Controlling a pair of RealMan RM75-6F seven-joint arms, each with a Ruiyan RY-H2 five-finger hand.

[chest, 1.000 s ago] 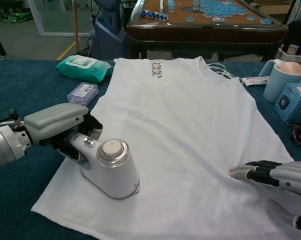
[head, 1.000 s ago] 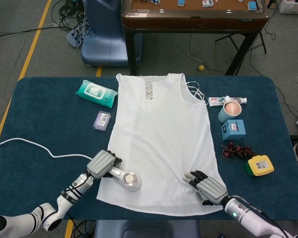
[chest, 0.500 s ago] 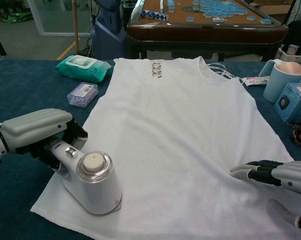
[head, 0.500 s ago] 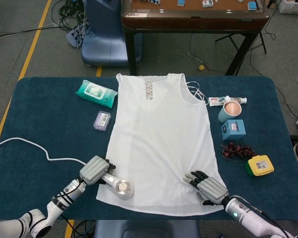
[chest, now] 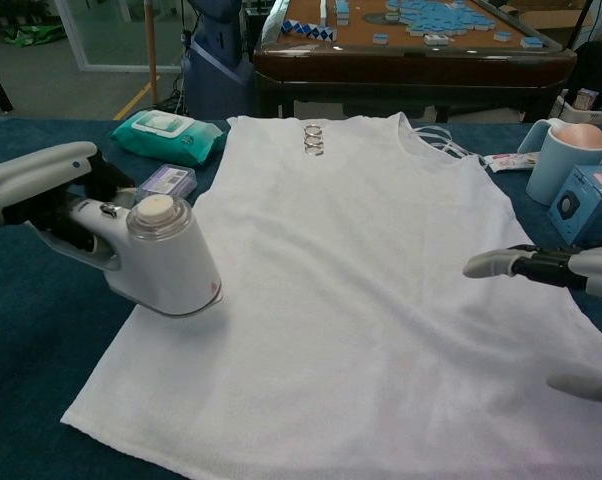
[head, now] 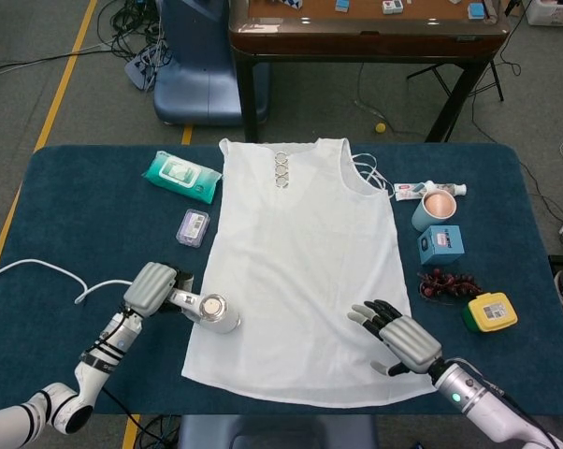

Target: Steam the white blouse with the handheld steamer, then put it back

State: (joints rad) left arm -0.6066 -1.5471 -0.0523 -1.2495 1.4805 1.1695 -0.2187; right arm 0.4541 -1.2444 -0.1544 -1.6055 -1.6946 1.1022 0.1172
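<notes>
The white blouse (head: 300, 262) (chest: 361, 270) lies flat along the middle of the blue table, neckline at the far side. My left hand (head: 153, 290) (chest: 43, 192) grips the handle of the white handheld steamer (head: 210, 312) (chest: 159, 258), which hangs just above the blouse's left hem edge. Its white cord (head: 48, 276) trails off to the left. My right hand (head: 401, 340) (chest: 561, 285) hovers above the blouse's lower right corner, fingers spread and holding nothing.
A green wipes pack (head: 180, 176) and a small purple box (head: 193, 227) lie left of the blouse. A pink-filled cup (head: 434, 207), blue box (head: 441, 245), dark berries (head: 448, 284), yellow-green box (head: 490, 312) and tube (head: 429, 190) line the right side.
My left hand has carried the steamer left and up off the lower blouse to its left edge. My right hand has lifted off the cloth.
</notes>
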